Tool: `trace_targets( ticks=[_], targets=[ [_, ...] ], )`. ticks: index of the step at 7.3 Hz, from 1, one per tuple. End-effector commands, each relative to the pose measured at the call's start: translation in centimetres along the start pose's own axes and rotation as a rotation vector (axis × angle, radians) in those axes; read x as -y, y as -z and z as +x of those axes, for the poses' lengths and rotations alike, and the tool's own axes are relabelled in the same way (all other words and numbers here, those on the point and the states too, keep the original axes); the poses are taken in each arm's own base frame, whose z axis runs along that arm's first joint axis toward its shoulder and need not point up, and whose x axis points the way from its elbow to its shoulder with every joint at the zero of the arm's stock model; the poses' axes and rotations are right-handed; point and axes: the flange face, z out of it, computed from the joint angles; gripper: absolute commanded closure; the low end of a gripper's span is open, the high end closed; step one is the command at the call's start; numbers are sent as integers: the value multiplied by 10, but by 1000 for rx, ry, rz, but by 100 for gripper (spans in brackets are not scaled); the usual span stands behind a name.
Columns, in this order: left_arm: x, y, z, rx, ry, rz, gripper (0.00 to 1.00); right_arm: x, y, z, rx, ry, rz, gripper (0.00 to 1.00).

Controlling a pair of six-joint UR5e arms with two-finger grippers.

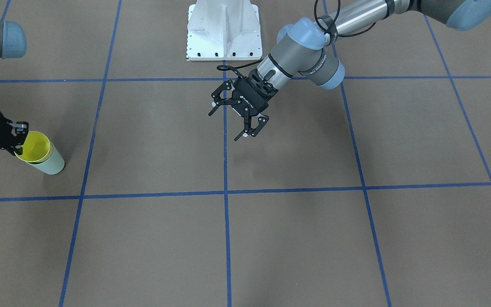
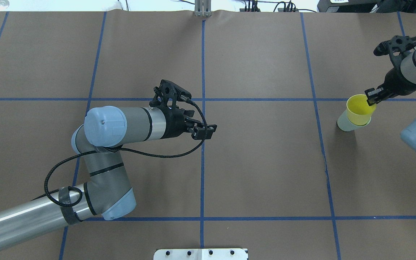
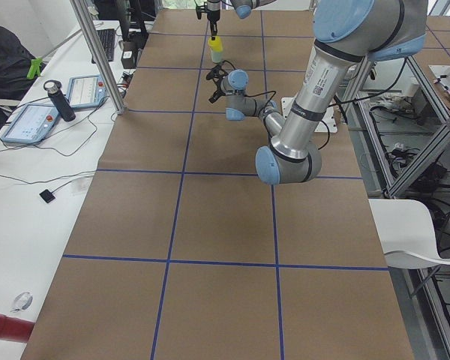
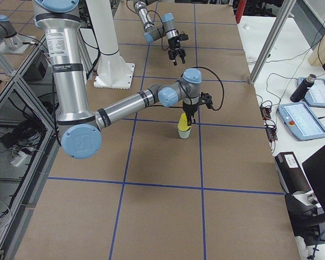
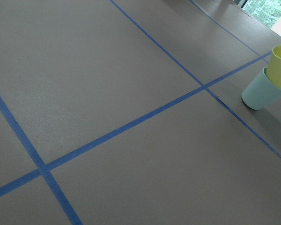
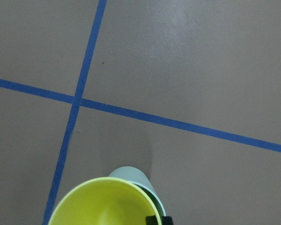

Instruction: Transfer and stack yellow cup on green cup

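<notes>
The yellow cup [image 1: 36, 145] sits nested upright inside the green cup [image 1: 52, 164] near the table's right end; both also show in the overhead view, yellow cup [image 2: 359, 108] over green cup [image 2: 344, 124]. My right gripper [image 2: 372, 96] reaches down onto the yellow cup's rim, fingers pinched narrowly across the wall, shut on it. The right wrist view looks into the yellow cup [image 6: 103, 204], with the green cup [image 6: 131, 176] just below. My left gripper [image 1: 225, 126] hovers open and holds nothing over the table's middle, far from the cups [image 5: 271, 79].
Blue tape lines [image 2: 203, 144] divide the brown table into squares. The white robot base [image 1: 223, 30] stands at the robot's side. A side desk with tablets and a dark bottle [image 3: 60, 100] runs along the far edge, behind a metal post [image 4: 262, 54].
</notes>
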Motion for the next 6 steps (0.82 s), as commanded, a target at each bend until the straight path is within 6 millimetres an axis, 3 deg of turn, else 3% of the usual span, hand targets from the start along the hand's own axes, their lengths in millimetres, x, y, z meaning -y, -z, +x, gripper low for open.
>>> trace_targets(
  ticks=[1, 4, 5, 6],
  targets=[
    [-1, 0, 0, 0, 0, -1, 0, 5, -8, -3, -4, 3, -7, 2],
    [5, 2, -7, 12, 1, 4, 0, 8, 1, -3, 11, -10, -2, 1],
    [7, 10, -28, 46, 2, -3, 0, 11, 11, 10, 9, -35, 14, 1],
    [6, 24, -65, 78, 3, -26, 0, 11, 21, 31, 2, -62, 29, 1]
  ],
)
